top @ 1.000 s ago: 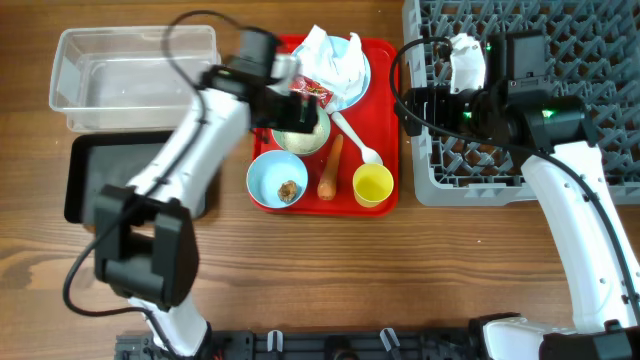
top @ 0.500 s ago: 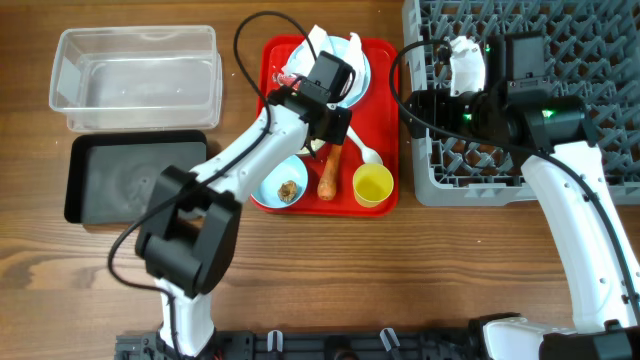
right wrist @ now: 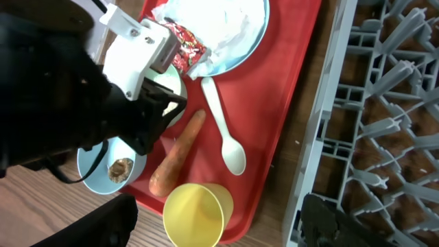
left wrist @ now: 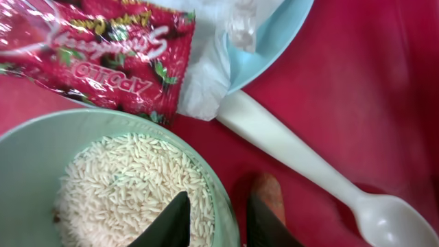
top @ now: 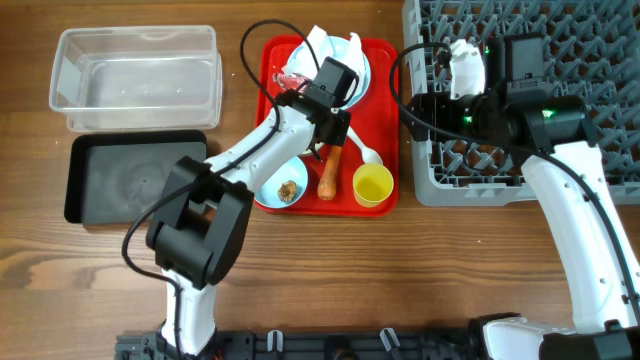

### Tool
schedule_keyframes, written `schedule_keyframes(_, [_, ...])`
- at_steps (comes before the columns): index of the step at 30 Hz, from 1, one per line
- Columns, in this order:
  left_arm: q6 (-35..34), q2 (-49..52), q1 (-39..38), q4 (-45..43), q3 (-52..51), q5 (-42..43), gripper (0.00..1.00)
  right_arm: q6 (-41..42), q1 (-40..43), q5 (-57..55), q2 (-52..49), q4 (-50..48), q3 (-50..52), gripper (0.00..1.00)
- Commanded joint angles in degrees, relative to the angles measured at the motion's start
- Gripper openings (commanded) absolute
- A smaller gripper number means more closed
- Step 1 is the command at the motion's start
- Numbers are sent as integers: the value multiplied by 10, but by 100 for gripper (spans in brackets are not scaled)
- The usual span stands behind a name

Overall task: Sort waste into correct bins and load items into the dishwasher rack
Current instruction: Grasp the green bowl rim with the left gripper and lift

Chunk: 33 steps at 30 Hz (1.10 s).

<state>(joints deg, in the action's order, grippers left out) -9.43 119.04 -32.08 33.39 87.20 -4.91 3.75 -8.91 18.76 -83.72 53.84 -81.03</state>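
On the red tray my left gripper has closed down astride the rim of the mint bowl holding rice. One finger is in the grains and the other is outside by the carrot. The red wrapper and white napkin lie on the pale-blue plate. The white spoon lies beside the carrot. My right gripper hovers open, high above the near edge of the grey rack.
A blue bowl with a brown lump sits at the tray's front left. The clear tub and the black tray are at the left. The grey dishwasher rack stands at the right, under my right arm.
My left arm reached further right across the tray and dropped onto the rice bowl, its jaws narrowing around the rim. The right gripper narrowed slightly and stayed in place.
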Motion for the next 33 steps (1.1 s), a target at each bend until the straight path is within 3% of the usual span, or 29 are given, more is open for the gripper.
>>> schedule_keyframes(1, [-16,20,-8,4,8,-9,27,-8,1,-10,2,2,-12,79])
schedule_keyframes(5, [-16,23,-9,5,8,-9,25,-7,1,-10,2,2,-12,80])
schedule_keyframes(10, [-38,25,-9,2,8,-10,16,-7,1,-10,2,2,-12,80])
schedule_keyframes(14, [-52,26,-10,-14,8,-10,16,-7,1,-10,2,2,-12,80])
schedule_keyframes(17, [-52,26,-9,-14,8,-10,4,-7,1,-15,2,2,-12,80])
schedule_keyframes(25, [-51,23,-9,10,8,-10,4,-7,1,-45,2,2,-12,79])
schedule_keyframes(33, [-52,-50,0,68,36,-10,4,-7,1,-47,2,1,-12,71])
